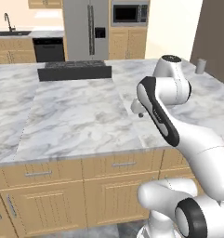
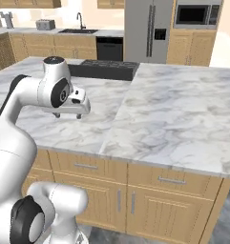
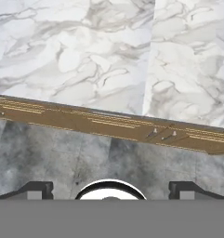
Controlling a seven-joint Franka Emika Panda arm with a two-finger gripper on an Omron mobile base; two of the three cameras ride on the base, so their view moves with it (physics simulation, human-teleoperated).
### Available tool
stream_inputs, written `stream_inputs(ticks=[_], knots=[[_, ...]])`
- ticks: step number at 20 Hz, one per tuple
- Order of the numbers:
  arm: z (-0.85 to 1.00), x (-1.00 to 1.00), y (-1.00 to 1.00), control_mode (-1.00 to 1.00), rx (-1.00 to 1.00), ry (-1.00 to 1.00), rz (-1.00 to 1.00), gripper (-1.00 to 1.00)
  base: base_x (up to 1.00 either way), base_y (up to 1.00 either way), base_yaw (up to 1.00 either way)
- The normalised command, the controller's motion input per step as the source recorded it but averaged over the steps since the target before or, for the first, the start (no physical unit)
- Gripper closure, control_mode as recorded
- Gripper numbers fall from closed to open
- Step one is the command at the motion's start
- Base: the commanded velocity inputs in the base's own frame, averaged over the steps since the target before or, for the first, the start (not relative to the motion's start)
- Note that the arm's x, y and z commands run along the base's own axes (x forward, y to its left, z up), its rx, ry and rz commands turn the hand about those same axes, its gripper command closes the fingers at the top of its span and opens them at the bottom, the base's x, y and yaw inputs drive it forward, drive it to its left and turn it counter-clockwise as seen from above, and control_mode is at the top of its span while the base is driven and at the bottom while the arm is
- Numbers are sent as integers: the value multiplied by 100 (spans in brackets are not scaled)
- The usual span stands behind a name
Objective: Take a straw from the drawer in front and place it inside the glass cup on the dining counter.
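As its fingers are standing far apart, pincer state: the gripper (image 2: pixel 67 116) is hanging open and carrying nothing, with both dark tips showing wide at the bottom of the hand view.
Pincer pose: it is hovering high above the floor just in front of the dining counter (image 1: pixel 76 116), pointing down short of the front edge. Judged from this, it is sitting at a free height so the arm can swing either way without scraping the slab.
Drawer: the drawer (image 1: pixel 124 163) is sitting shut, below the pincer and ahead of it, away from the base, under the slab's front edge. Its silver bar handle is facing the robot. Which of the fronts alongside is the right one is only a judgement.
Straw: it is hidden, and is presumably lying inside the closed drawer, which is why the jaws are holding nothing.
Glass cup: the glass cup (image 1: pixel 200 65) is standing upright on the marble, well apart from the pincer, beyond it and off to its right, near the far corner.
Cooktop: the dark cooktop (image 1: pixel 74 70) is lying beyond the pincer, out of the working path.
Step in hand: the fetch is looking unstarted. The handle is likely needing a low reach first, then a fine pinch on a very thin straw.
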Motion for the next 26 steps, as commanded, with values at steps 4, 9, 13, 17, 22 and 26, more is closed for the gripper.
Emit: stream_inputs(ticks=[4,9,13,17,22,26], knots=[[0,0,0,100,0,0,0,-100,12,-89,32],[0,0,0,100,0,0,0,-100,18,-76,33],[0,0,0,100,0,0,0,-100,17,-59,30],[0,0,0,100,0,0,0,-100,20,-45,29],[0,0,0,100,0,0,0,-100,21,-45,28],[0,0,0,100,0,0,0,-100,24,-42,26]])
